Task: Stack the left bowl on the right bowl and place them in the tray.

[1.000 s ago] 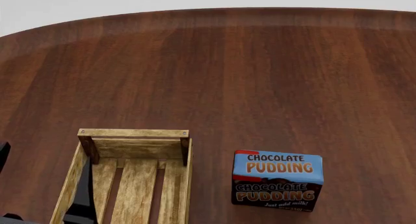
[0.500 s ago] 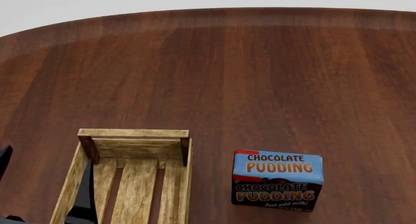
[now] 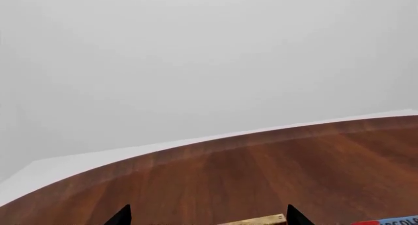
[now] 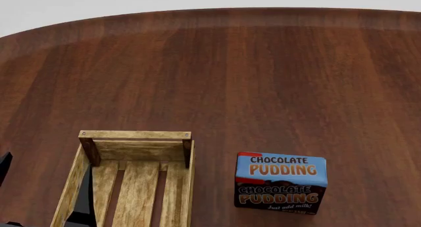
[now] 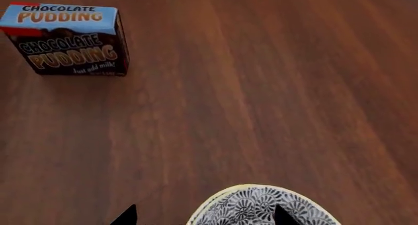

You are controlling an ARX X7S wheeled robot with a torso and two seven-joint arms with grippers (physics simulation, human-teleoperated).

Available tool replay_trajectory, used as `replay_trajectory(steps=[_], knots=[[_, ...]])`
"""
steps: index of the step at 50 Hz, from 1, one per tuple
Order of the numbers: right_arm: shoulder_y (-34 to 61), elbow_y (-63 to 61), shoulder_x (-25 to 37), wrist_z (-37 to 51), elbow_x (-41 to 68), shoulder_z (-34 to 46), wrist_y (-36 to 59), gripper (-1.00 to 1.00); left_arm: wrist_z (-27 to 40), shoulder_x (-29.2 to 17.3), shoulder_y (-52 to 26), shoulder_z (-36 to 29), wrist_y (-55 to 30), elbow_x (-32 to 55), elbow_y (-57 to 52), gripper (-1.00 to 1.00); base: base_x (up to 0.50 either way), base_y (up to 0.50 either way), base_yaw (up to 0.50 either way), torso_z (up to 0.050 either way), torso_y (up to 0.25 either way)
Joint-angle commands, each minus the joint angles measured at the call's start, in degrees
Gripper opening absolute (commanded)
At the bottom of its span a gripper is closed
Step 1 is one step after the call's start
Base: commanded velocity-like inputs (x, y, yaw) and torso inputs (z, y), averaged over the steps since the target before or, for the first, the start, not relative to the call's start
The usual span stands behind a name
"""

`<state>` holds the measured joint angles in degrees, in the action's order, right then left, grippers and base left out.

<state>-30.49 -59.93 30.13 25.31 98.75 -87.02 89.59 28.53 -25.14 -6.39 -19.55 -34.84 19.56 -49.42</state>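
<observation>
Bowl (image 5: 261, 208), grey-patterned with a pale rim, sits on the table (image 4: 263, 79) between my right gripper's (image 5: 203, 216) spread fingertips. My left gripper (image 3: 207, 216) also stands open, just above the tray (image 4: 135, 136). Pudding box (image 4: 281, 182) stands beside that tray, apart.

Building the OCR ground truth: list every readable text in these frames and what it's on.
"CHOCOLATE PUDDING": light blue top band of the pudding box, right of the tray.
"CHOCOLATE PUDDING": repeated on the box's dark front face.
"Just add milk!": small script under that.
Tiny print at the box's lower right corner: too small to read.
Tray, table, bowl: no text.
</observation>
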Motion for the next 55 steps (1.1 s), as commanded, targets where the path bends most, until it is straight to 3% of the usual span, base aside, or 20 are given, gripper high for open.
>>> replay_trajectory(steps=[1,8,10,12,24,34,47,55], knots=[[2.0,-0.1,-0.6,0.8,-2.8,5.4,0.3,1.00,0.0,-0.2,0.6,0.1,1.1,0.0,0.7,1.00,0.00,0.00,0.00,0.000,0.000],[2.5,-0.1,-1.5,-2.4,-8.4,8.3,-0.2,1.00,0.0,-0.4,0.5,0.1,1.2,0.1,0.8,1.00,0.00,0.00,0.00,0.000,0.000],[-8.9,-0.1,-2.0,-8.4,-22.6,17.8,-16.5,1.00,0.0,-0.4,0.4,0.0,1.2,0.1,0.9,1.00,0.00,0.00,0.00,0.000,0.000],[-11.6,0.3,-3.9,-11.4,-28.9,21.6,-21.0,1.00,0.0,-0.3,0.3,-0.2,1.1,0.0,0.9,1.00,0.00,0.00,0.00,0.000,0.000],[-9.0,4.1,-5.5,-14.5,-37.3,28.6,-22.8,1.00,0.3,-0.1,-1.1,-0.9,0.0,0.3,0.7,1.00,0.00,0.00,0.00,0.000,0.000],[-5.7,5.0,-4.5,-12.4,-37.0,31.8,-21.3,1.00,0.3,-0.3,-0.2,-0.9,1.1,0.1,1.3,1.00,0.00,0.00,0.00,0.000,0.000],[-1.8,6.4,-2.0,-4.9,-26.3,28.0,-17.1,1.00,0.3,-0.5,0.3,-1.0,2.1,0.1,1.9,1.00,0.00,0.00,0.00,0.000,0.000],[-1.4,8.2,-3.2,-7.1,-31.0,31.8,-19.0,1.00,0.4,-0.6,0.4,-1.3,2.4,-0.1,2.1,1.00,0.00,0.00,0.00,0.000,0.000]])
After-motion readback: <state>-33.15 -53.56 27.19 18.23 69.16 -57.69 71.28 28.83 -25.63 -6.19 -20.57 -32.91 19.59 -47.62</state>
